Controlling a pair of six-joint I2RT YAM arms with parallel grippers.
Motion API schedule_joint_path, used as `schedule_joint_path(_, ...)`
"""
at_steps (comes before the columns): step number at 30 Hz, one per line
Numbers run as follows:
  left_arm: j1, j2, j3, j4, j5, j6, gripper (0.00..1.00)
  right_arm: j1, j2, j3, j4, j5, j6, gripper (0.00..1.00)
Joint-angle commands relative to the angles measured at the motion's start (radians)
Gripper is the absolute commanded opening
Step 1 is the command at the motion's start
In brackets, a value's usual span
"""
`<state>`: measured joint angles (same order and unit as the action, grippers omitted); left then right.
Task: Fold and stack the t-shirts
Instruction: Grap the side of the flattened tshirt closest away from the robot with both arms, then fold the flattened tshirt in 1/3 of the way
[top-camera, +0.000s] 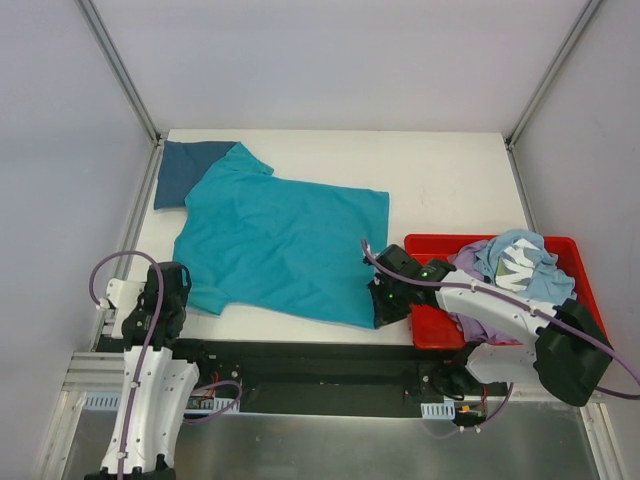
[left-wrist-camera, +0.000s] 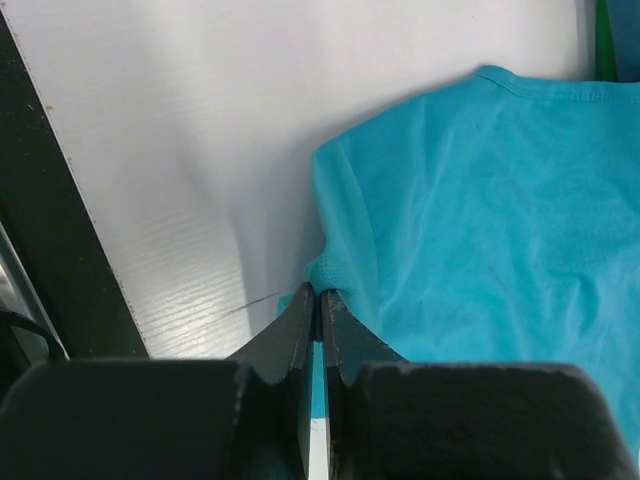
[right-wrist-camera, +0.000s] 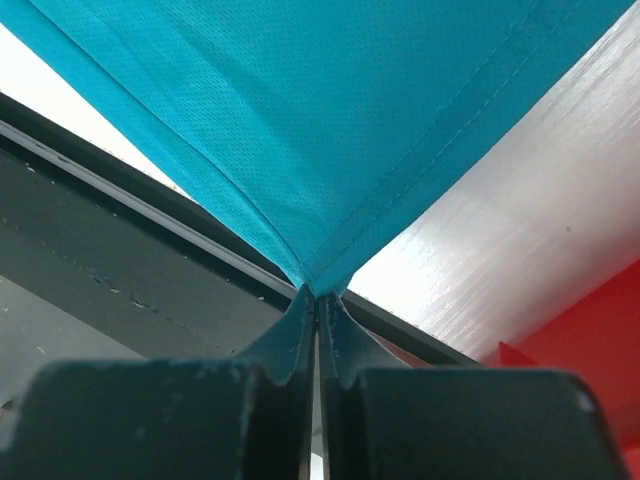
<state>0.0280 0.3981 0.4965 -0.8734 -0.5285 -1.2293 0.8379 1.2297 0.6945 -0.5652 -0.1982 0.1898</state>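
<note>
A teal t-shirt (top-camera: 280, 245) lies spread flat on the white table (top-camera: 440, 180). My left gripper (top-camera: 172, 290) is shut on the shirt's near-left sleeve edge; in the left wrist view (left-wrist-camera: 318, 292) the fabric (left-wrist-camera: 470, 220) is pinched at the fingertips. My right gripper (top-camera: 385, 305) is shut on the shirt's near-right hem corner; in the right wrist view (right-wrist-camera: 318, 292) the cloth (right-wrist-camera: 330, 120) rises taut from the tips, over the table's front edge. A dark blue folded shirt (top-camera: 185, 170) lies at the far left, partly under the teal one.
A red tray (top-camera: 430, 325) at the right holds a heap of shirts, light blue (top-camera: 515, 262) and lilac (top-camera: 470, 262). A black rail (top-camera: 300, 365) runs along the table's near edge. Metal frame posts stand at the back corners.
</note>
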Motion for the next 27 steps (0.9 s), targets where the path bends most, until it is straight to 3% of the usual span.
schedule_joint_path(1, 0.01, 0.111, 0.071, 0.075, 0.054, 0.0, 0.0, -0.003, 0.007, 0.098, -0.054, 0.052, -0.049, 0.0)
schedule_joint_path(15, 0.009, 0.491, 0.255, 0.364, 0.102, 0.102, 0.0, -0.138, 0.149, 0.283, -0.081, 0.141, -0.112, 0.0)
schedule_joint_path(21, 0.007, 0.607, 0.339, 0.379, 0.087, 0.128, 0.0, -0.186, 0.185, 0.315, -0.088, 0.071, -0.142, 0.0)
schedule_joint_path(27, 0.007, 0.591, 0.344, 0.381, 0.061, 0.126, 0.0, -0.209, 0.157, 0.295, -0.097, -0.039, -0.173, 0.0)
